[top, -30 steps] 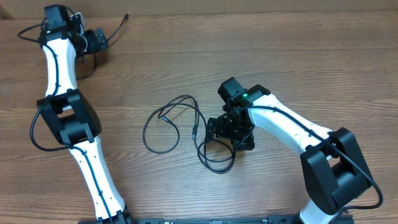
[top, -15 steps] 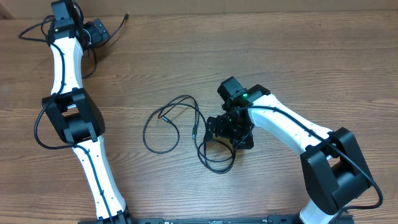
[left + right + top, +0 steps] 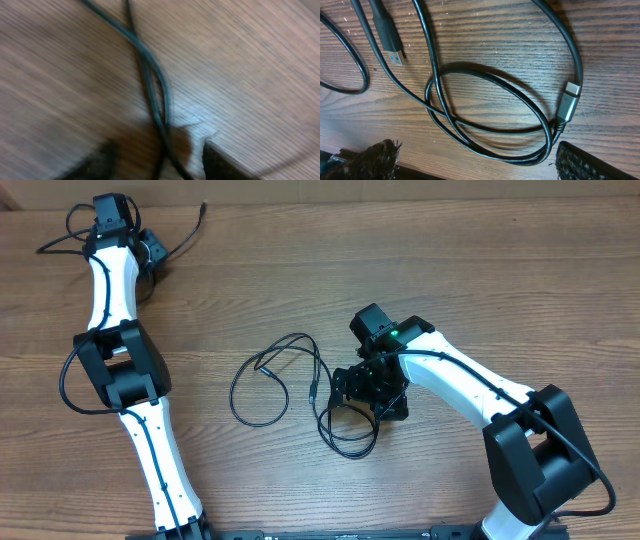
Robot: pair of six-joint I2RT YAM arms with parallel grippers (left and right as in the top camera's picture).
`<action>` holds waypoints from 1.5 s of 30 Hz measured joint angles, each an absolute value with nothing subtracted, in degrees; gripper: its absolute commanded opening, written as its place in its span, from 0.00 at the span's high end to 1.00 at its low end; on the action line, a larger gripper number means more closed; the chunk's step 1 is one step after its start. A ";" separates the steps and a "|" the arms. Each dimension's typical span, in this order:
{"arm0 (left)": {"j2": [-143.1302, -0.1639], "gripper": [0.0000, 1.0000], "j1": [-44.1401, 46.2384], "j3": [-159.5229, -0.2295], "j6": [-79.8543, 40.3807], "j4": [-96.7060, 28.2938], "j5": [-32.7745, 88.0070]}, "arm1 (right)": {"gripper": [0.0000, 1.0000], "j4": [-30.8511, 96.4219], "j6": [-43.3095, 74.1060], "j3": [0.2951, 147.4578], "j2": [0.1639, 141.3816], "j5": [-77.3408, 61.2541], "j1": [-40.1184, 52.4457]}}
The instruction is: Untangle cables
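Far left corner of table (image 3: 480, 270): left end effector (image 3: 148, 248) over crossed strands of cable (image 3: 150, 85). Wrist view blurred; strands ran between fingers (image 3: 225, 162); could not tell whether clenched or released. Table centre: cables (image 3: 275, 375) in loose loops, well apart from corner cable. Just right: right end effector (image 3: 370, 395) hovered over loops, released, jaws wide. Coil (image 3: 490, 110) below it, blue-tipped plug (image 3: 390, 37) at left, grey plug (image 3: 568, 102) at right.

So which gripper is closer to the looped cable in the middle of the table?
Right. The right gripper hangs directly over the looped cable, at its right-hand loops. The left gripper is far off at the table's far left corner, above another cable.
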State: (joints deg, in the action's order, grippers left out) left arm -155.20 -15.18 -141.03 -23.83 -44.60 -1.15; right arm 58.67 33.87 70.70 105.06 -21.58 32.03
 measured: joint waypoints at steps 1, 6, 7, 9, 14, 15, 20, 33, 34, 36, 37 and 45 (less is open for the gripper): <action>-155.28 0.87 -15.42 -141.03 -23.97 -44.86 -1.50 | 0.00 58.72 33.85 70.70 105.06 -21.56 32.03; -155.33 0.96 -16.16 -141.27 -24.56 -45.28 -1.10 | 0.00 59.24 33.85 70.70 105.06 -21.58 32.03; -155.33 0.96 -16.19 -141.32 -25.08 -45.47 -1.10 | 0.00 59.27 33.87 70.70 105.06 -21.58 32.03; -155.33 0.96 -16.47 -141.38 -27.22 -46.00 -0.54 | 0.00 59.48 33.89 70.70 105.06 -21.56 32.03; -155.33 0.96 -19.44 -141.53 -35.75 -46.19 6.85 | 0.00 59.70 33.63 70.70 105.06 -21.56 32.03; -155.33 0.96 -20.45 -141.51 -37.47 -46.09 8.60 | 0.00 59.72 33.58 70.70 105.06 -21.58 32.03; -155.68 0.96 -27.00 -141.45 -43.94 -45.23 15.38 | 0.00 59.77 33.36 70.70 105.06 -21.58 32.03; -152.16 0.34 -33.30 -141.23 -44.75 -44.73 17.41 | 0.00 59.51 33.21 70.70 105.06 -21.56 32.03; -151.46 0.28 -33.15 -141.23 -44.51 -44.73 17.41 | 0.00 59.51 33.19 70.70 105.06 -21.58 32.03; -150.10 0.25 -33.08 -141.23 -43.90 -44.77 17.43 | 0.00 59.48 33.21 70.70 105.06 -21.58 32.03; -149.36 0.21 -32.99 -141.23 -43.53 -45.32 17.43 | 0.00 59.51 33.21 70.70 105.06 -21.58 32.03; -147.87 0.11 -32.97 -141.21 -37.39 -57.60 13.06 | 0.00 59.48 33.21 70.70 105.06 -21.54 32.03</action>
